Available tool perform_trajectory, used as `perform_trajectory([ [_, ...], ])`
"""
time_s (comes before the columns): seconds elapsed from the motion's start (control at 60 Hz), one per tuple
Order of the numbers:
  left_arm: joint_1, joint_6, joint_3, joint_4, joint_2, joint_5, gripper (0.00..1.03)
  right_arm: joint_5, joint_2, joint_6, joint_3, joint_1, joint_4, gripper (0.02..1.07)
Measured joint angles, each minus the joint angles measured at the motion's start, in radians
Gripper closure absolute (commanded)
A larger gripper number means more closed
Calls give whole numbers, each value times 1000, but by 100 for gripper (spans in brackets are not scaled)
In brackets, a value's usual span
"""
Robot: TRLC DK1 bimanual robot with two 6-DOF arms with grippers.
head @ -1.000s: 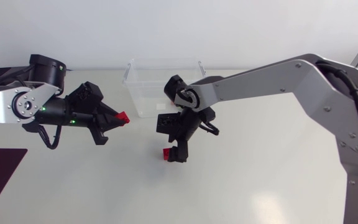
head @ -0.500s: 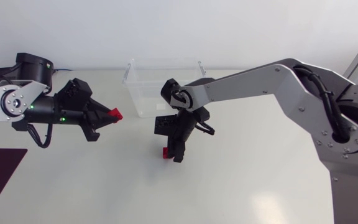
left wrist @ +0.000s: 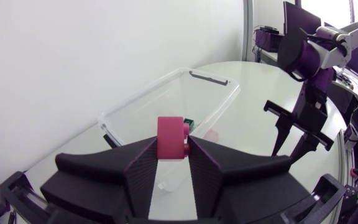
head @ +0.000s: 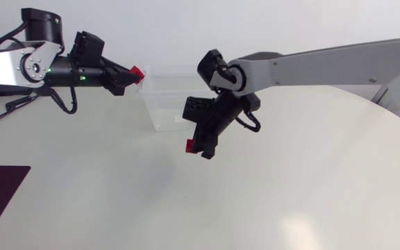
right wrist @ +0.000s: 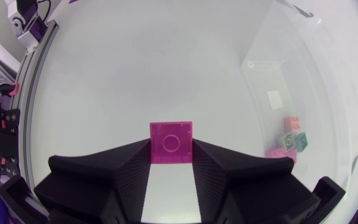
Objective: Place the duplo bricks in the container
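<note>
Red plastic sits pinched from two sides in the right gripper (right wrist: 171, 151). Its fingers are clenched on one duplo brick, call it the right brick (right wrist: 171, 142), hollow underside towards the wrist camera. It hangs over the white table (head: 117, 201), just short of the near wall of the clear container (head: 160, 111).

Inside the container the right wrist view shows a small cluster of bricks (right wrist: 289, 140), pink and pale teal, lying against one wall. Farther back, at the container's far-left corner, the left gripper (left wrist: 172, 149) is likewise closed on a second red brick, the left brick (head: 137, 71), which is about level with the rim there.

Both arms look to be in the carry-and-drop step. To do it well, each brick should be brought fully over the open mouth — not merely up to the rim — before the fingers part, and let go low so it does not bounce out. The left brick seems closer to that point. Sending one arm in at a time would keep the two grippers from crowding each other over so narrow a box.

Much is hard to read here. The container's far wall almost vanishes against the table. The count of bricks inside cannot be settled, and from overhead they barely show. How high the right brick hangs above the table I cannot tell.
</note>
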Motion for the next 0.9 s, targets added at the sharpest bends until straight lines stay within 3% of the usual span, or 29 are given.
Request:
perform_trajectory([
  [0.383,-58,-44,267,1,293,-80,70,-17,-59,136,56,-79,77,83],
  [0.433,-67,-55,303,1,328,-113,46,-17,-60,169,74,-97,108,83],
  [0.45,-71,-62,319,0,343,-126,30,-16,-60,182,84,-106,119,83],
  [0.483,-76,-66,340,0,360,-148,11,-16,-60,199,96,-116,137,83],
  [0.517,-81,-68,355,0,373,-165,3,-16,-60,214,109,-127,153,83],
  [0.9,-91,-77,359,-99,330,-212,3,13,-32,349,273,-186,288,83],
])
